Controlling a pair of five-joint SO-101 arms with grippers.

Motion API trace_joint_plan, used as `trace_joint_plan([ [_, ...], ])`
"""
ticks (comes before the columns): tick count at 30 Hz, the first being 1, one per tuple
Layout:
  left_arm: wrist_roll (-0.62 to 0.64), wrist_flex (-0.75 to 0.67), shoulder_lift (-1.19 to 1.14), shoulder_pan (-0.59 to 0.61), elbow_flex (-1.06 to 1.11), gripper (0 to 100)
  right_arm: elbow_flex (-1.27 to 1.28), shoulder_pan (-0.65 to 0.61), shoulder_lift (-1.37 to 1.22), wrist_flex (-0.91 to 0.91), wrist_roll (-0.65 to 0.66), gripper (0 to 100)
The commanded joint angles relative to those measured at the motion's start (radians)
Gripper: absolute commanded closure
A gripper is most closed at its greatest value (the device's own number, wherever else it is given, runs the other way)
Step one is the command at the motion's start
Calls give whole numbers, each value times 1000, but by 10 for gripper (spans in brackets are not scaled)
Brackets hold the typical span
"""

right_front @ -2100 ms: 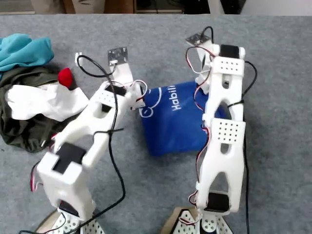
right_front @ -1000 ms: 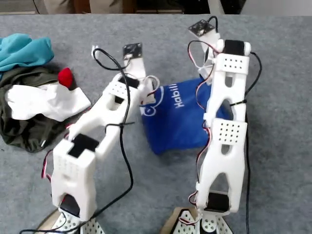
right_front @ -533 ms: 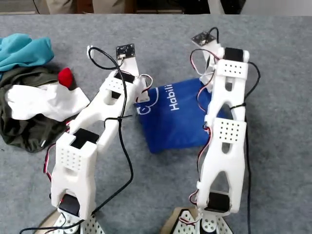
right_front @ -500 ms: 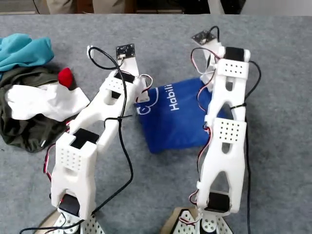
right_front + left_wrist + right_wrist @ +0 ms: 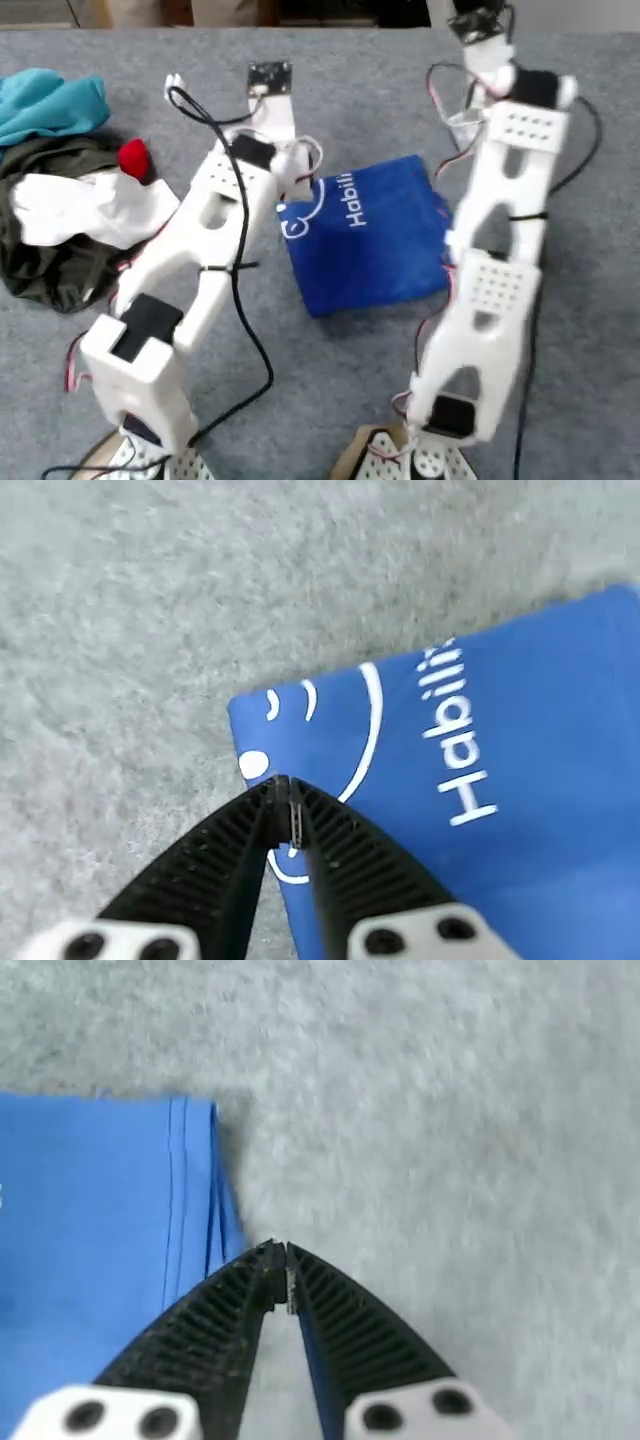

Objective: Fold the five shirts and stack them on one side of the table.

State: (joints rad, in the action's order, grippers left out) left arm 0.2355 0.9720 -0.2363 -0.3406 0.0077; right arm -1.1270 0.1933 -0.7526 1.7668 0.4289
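A folded blue shirt (image 5: 365, 235) with white print lies mid-table between the two arms. My left gripper (image 5: 292, 188) is shut, and its tips (image 5: 285, 788) sit over the shirt's printed corner (image 5: 300, 720); I see no cloth pinched between them. My right gripper (image 5: 460, 118) is shut too, raised beyond the shirt's far right corner. Its tips (image 5: 278, 1252) hover over grey tabletop just beside the shirt's stitched edge (image 5: 195, 1190). Several unfolded shirts are heaped at the left: teal (image 5: 50, 105), white (image 5: 90, 205), dark olive (image 5: 45, 255) and a bit of red (image 5: 133, 157).
The grey felt-like tabletop (image 5: 330, 90) is bare around the blue shirt, at the far side and along the right. Both arm bases stand at the near edge, and loose cables hang off the arms above the shirt.
The right arm has lifted and swung back toward the far right, off the blue shirt. The left arm has shifted slightly near the shirt's left corner. The shirt has barely moved.
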Motion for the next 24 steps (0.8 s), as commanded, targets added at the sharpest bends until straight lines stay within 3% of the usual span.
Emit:
trace_joint_plan([
  [1, -9, -123, 54, 8, 121, 981, 456, 22, 363, 15, 38, 996],
  [7, -6, -249, 53, 26, 235, 981, 1084, 21, 716, -199, 103, 996],
  [11, -3, -264, 51, 48, 238, 981, 1345, -10, 800, -391, 103, 995],
  [16, -8, -265, 25, 60, 235, 981, 1465, -12, 731, -540, 97, 995],
  [24, -8, -278, -90, 61, 158, 981, 1422, 54, 499, -655, 100, 995],
])
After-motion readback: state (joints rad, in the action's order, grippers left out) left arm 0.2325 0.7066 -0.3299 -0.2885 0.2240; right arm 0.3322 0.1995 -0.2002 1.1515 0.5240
